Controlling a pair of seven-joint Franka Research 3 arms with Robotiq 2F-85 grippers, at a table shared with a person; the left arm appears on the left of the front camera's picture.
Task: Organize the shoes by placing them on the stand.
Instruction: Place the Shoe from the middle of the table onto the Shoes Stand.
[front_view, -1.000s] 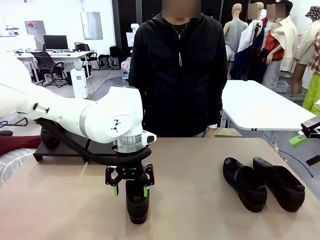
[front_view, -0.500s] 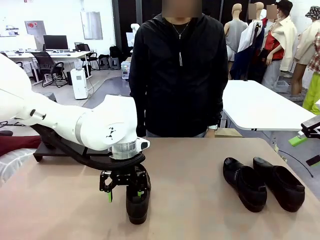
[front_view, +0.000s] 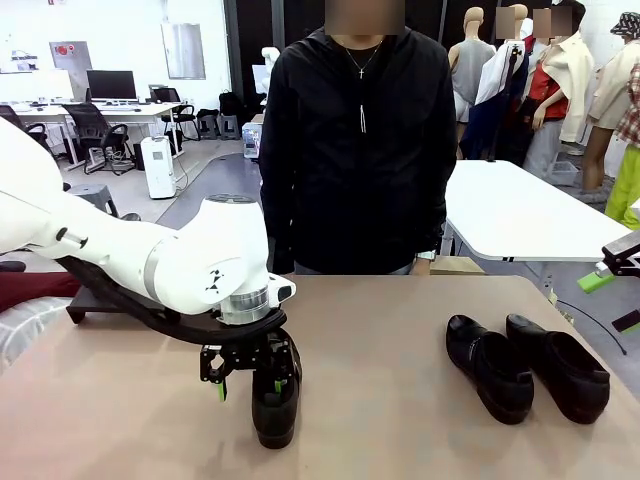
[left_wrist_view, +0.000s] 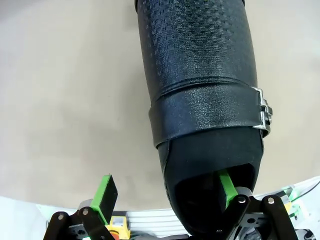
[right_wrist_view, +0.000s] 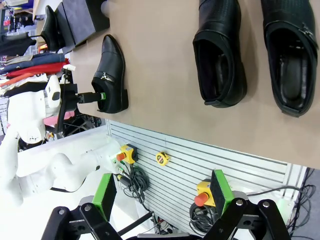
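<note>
One pad (left_wrist_view: 226, 189) of the wide-open left pincer (left_wrist_view: 166, 190) inside shoe (left_wrist_view: 200, 75)

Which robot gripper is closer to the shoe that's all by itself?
Left. The left gripper straddles one side of the lone shoe, one finger inside its opening, jaws open. The right gripper hangs far off, nearer the other two shoes.

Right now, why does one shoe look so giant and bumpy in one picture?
Left wrist view: the camera sits very close to the shoe, so it looks huge, its pebbled leather sharp with a soft sheen. Front view: the same shoe looks small, under even room light.
</note>
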